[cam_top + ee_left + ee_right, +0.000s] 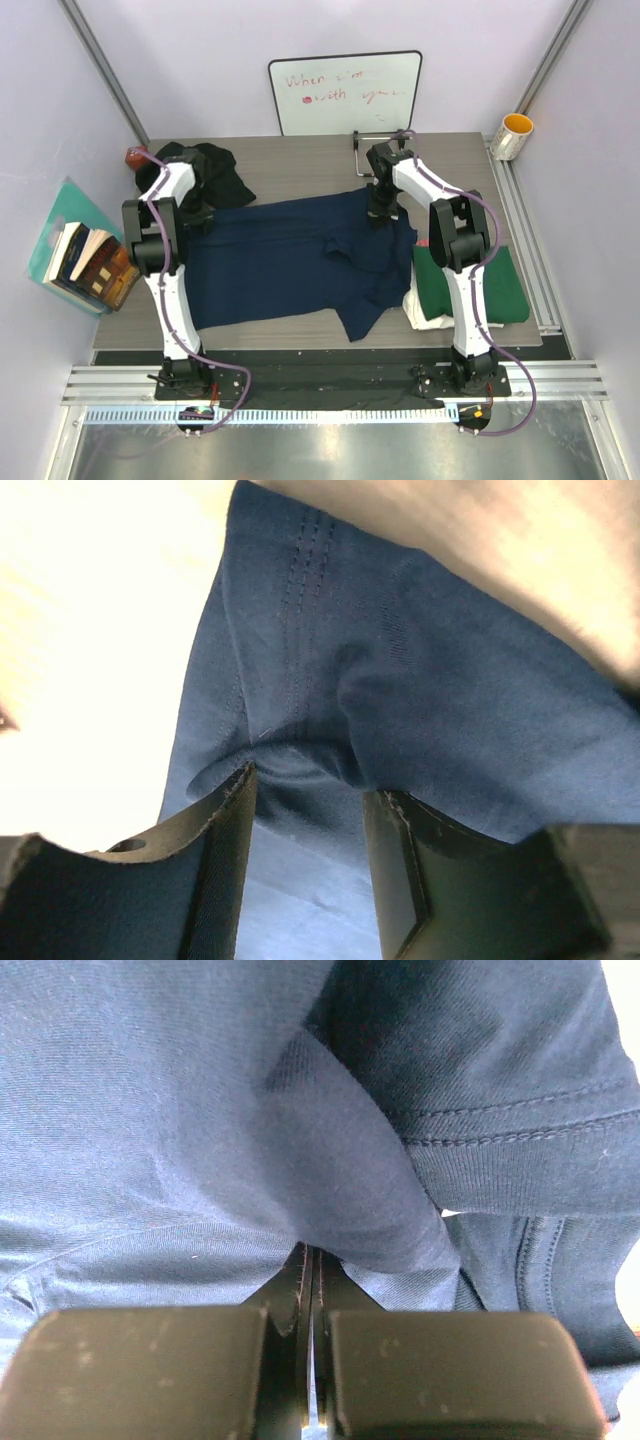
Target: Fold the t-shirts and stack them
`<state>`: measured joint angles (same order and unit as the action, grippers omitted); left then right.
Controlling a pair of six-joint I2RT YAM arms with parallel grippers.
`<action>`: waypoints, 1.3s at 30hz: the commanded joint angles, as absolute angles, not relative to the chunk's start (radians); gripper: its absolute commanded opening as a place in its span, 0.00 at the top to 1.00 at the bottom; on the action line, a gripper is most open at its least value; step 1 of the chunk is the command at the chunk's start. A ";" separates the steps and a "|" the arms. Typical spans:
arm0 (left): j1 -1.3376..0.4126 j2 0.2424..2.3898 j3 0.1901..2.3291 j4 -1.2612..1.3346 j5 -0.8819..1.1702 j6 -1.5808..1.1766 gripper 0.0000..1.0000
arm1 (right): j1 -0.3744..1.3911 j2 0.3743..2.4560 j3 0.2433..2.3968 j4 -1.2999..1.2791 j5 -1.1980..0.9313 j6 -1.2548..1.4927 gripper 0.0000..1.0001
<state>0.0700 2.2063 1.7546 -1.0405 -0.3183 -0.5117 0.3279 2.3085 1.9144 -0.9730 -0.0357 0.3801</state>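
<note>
near right, the green shirt (505, 285) sits folded. the navy shirt (290, 265) lies spread in the middle. the left gripper (305, 785) is part open at its far left corner, the right gripper (310, 1260) pinches its far right. the thin right pinch could slip and spoil the fold.

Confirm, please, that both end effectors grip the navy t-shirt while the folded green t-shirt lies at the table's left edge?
Not quite: the folded green t-shirt lies at the table's right edge, as the top external view shows. The right end effector does grip the navy t-shirt, but the left end effector is part open and does not.
</note>
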 commanded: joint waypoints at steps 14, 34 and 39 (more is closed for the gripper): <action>0.078 2.540 2.296 -1.197 -0.387 -0.540 0.53 | 0.321 2.542 2.201 -0.930 0.014 0.509 0.99; 0.092 2.070 1.882 -0.917 -0.347 -0.546 0.41 | 0.310 2.151 2.167 -0.779 -0.081 0.476 0.73; 0.092 2.014 1.896 -0.940 -0.351 -0.580 0.40 | 0.279 2.111 2.158 -0.785 -0.066 0.476 0.72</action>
